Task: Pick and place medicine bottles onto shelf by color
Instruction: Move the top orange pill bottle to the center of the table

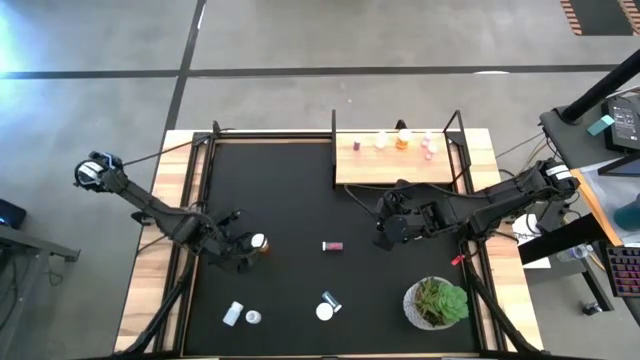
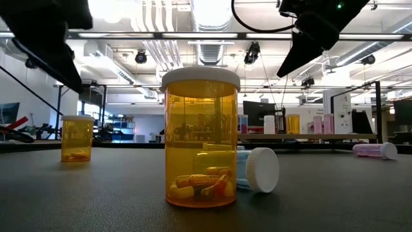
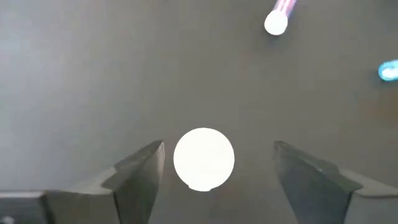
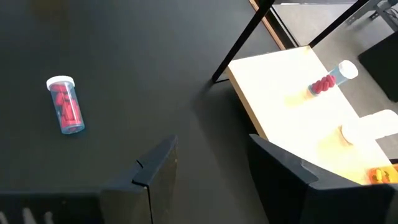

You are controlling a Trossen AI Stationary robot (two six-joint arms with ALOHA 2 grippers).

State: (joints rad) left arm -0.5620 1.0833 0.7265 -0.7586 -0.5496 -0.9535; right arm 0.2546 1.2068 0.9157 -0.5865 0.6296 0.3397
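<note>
Left hand (image 1: pixel 243 249) in the high view sits at the lower left of the black mat (image 1: pixel 290 200), right beside an orange bottle (image 1: pixel 259 242) with a white cap. Right hand (image 1: pixel 385 228) hovers right of centre, just below the shelf (image 1: pixel 395 165), a light-wood board at the upper middle carrying a row of small bottles (image 1: pixel 402 140). A pink-red bottle (image 1: pixel 332 245) lies on the mat between the two hands. Along the bottom edge are a white bottle (image 1: pixel 233 314), a standing orange bottle with a white cap (image 1: pixel 253 317) and a bluish bottle (image 1: pixel 328 305); a potted plant (image 1: pixel 437 302) stands lower right.

The low view reveals contents: a standing orange bottle with capsules (image 2: pixel 200 138) fills the centre, a tipped clear-blue bottle (image 2: pixel 254 169) lies just behind it, another orange bottle (image 2: pixel 77 138) stands at left, and a pink one (image 2: pixel 374 150) lies far right.

From the left wrist, the fingers (image 3: pixel 140 171) stand wide apart on either side of a round white cap (image 3: pixel 203 158), touching neither side; the bottle body beneath is hidden.

From the right wrist, the fingers (image 4: pixel 155 174) are apart with nothing between them. A red-pill bottle (image 4: pixel 64 104) lies on the mat upper left, and the shelf corner (image 4: pixel 280 93) at right holds a standing bottle of red pills (image 4: pixel 329 79).
</note>
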